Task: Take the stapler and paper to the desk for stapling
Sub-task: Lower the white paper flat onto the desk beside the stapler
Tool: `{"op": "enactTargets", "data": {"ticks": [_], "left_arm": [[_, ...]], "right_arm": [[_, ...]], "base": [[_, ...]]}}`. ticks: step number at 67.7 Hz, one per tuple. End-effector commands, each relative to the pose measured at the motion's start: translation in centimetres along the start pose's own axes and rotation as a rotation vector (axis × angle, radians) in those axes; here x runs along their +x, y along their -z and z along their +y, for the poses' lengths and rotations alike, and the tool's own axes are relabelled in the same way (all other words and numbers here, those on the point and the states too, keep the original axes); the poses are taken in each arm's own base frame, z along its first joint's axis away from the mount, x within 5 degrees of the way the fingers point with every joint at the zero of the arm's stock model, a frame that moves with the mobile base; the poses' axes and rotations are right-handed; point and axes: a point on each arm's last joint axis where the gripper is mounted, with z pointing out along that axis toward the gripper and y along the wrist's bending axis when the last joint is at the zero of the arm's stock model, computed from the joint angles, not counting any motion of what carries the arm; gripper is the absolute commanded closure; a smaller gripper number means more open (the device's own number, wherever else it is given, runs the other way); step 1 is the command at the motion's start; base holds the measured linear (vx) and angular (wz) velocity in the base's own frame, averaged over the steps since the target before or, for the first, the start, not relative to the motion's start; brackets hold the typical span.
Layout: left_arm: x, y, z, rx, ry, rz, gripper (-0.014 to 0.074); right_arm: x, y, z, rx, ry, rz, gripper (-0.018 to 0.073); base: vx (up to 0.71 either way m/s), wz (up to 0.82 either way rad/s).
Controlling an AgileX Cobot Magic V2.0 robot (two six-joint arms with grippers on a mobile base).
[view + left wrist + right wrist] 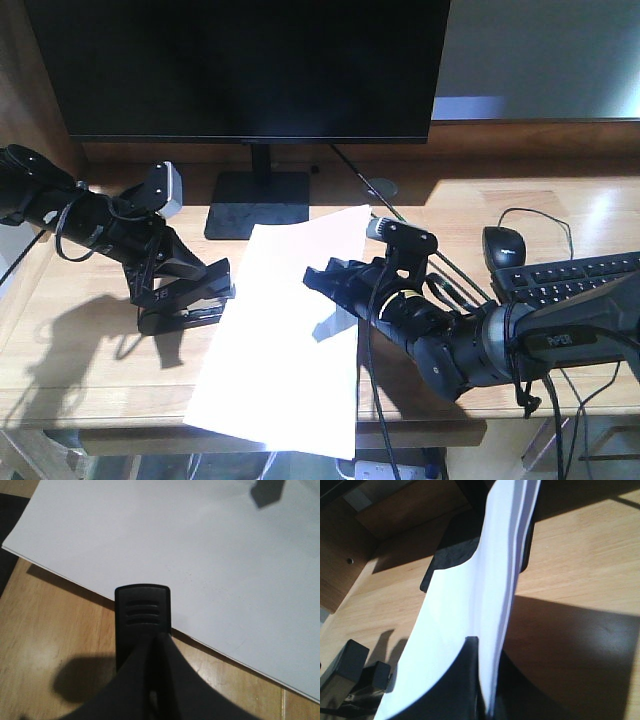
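The white paper [285, 330] lies slanted across the middle of the desk [90, 380], its near end reaching over the front edge. My right gripper [322, 282] is shut on the sheet's right edge; in the right wrist view the paper [470, 595] runs edge-on between the fingers [470, 652]. My left gripper [205, 292] is shut on the black stapler [185, 316], low over the desk just left of the paper. From the left wrist, the stapler's ribbed end [144, 611] pokes out past my gripper [157, 642], right at the paper's edge [200, 555].
A black monitor [240, 60] stands at the back on a flat base [258, 205]. A black mouse [505, 245], a keyboard [575, 278] and loose cables lie to the right, close to my right arm. Raised wooden sides bound the desk.
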Motion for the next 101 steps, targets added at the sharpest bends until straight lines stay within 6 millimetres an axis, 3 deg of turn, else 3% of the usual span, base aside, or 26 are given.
{"op": "enactTargets", "data": {"ticks": [1, 41, 62, 87, 101], "left_arm": [[-2.7, 2.1, 0.0, -0.043, -0.027, -0.068, 0.0603], [-2.7, 2.1, 0.0, -0.043, -0.027, -0.068, 0.0603], [-2.7, 2.1, 0.0, -0.043, -0.027, -0.068, 0.0603], [-2.7, 2.1, 0.0, -0.043, -0.027, -0.068, 0.0603], [-2.7, 2.1, 0.0, -0.043, -0.027, -0.068, 0.0603]], "right_arm": [[-2.9, 0.4, 1.7, -0.083, 0.004, -0.146, 0.0564], [-3.1, 0.5, 1.5, -0.065, -0.027, -0.171, 0.0562], [-3.1, 0.4, 2.7, -0.185, 0.066, -0.163, 0.0561], [-2.3, -3.4, 4.2, -0.314, 0.015, -0.048, 0.0561], [-2.6, -5.0, 4.5, -0.273, 0.007, 0.010, 0.0541]], "base": [[0.00, 0.00], [0.00, 0.00], [0.00, 0.00], [0.00, 0.00], [0.00, 0.00]]}}
